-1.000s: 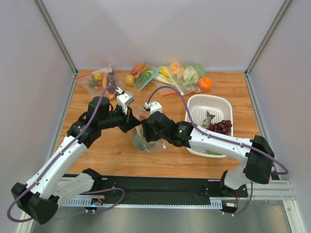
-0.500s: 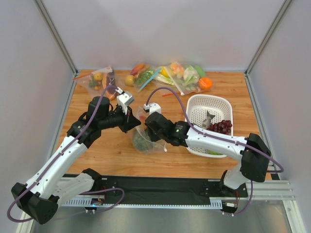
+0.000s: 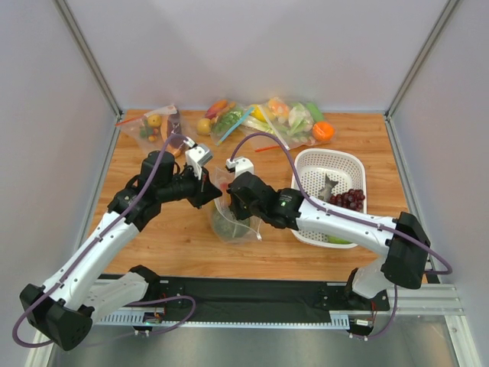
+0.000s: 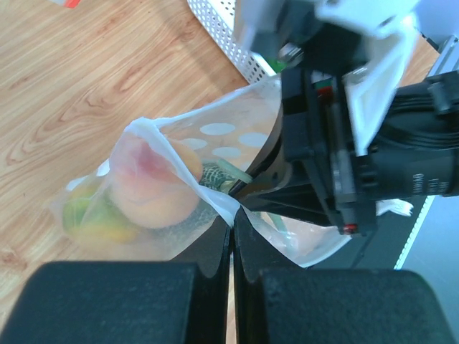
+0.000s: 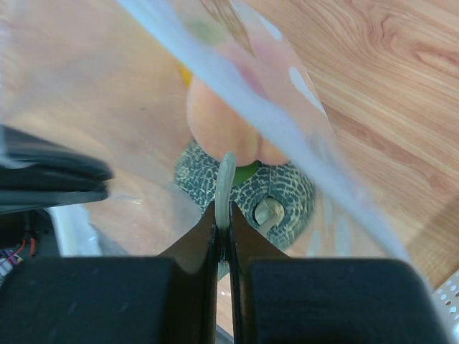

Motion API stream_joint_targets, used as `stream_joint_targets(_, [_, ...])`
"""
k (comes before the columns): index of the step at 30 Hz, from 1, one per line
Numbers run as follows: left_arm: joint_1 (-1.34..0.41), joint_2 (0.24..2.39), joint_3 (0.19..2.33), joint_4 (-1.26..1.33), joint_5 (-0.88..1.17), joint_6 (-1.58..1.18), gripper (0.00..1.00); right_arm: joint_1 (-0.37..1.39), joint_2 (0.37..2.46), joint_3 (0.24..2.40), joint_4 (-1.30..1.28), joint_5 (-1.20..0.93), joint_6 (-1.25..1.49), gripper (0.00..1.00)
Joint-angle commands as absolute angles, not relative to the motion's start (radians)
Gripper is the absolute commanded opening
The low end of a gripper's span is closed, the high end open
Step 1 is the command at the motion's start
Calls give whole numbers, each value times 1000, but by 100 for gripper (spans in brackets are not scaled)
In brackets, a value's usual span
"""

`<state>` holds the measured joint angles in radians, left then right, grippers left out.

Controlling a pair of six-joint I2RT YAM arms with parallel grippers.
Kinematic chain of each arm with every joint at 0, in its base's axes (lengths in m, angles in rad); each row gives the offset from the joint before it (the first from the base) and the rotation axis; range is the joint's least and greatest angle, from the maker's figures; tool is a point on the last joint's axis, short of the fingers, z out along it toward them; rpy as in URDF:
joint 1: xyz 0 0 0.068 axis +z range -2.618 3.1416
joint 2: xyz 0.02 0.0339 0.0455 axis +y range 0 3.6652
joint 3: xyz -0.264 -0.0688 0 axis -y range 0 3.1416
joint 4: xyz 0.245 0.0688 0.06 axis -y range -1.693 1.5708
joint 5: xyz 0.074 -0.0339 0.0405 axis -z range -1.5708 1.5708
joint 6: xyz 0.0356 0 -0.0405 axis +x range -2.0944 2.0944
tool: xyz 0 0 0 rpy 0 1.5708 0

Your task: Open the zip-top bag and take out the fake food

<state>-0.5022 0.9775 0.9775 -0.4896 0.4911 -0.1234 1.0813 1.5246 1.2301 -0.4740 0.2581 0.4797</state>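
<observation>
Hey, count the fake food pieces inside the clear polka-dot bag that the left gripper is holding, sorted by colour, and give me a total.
Orange-pink plastic peach: 1
Grey-green netted plastic ball: 1
Yellow plastic fruit: 1
Total in the clear polka-dot plastic bag: 3

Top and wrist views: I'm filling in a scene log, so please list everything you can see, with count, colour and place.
zip-top bag: one, clear with white dots, table centre, between the tools
peach: one, orange-red, inside that bag
bumpy ball: one, grey-green, inside the bag, against the peach
basket: one, white, right of the bag
grapes: one bunch, dark purple, in the basket
clear bags: at least three, holding mixed coloured food, far edge
orange fruit: one, orange, far edge, right of the clear bags
table: one, wood-brown
left tool: one, black, shut on the bag's edge
right tool: one, black, shut on a pale green stem inside the bag
</observation>
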Motion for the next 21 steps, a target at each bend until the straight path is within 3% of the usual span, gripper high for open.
stream_joint_targets(1, [-502, 983, 992, -474, 486, -101, 0, 1078, 1465, 1298, -436, 239, 462, 0])
stream_joint_targets(21, [-500, 1011, 1000, -489, 486, -101, 0, 1078, 1407, 1385, -433, 261, 423, 0])
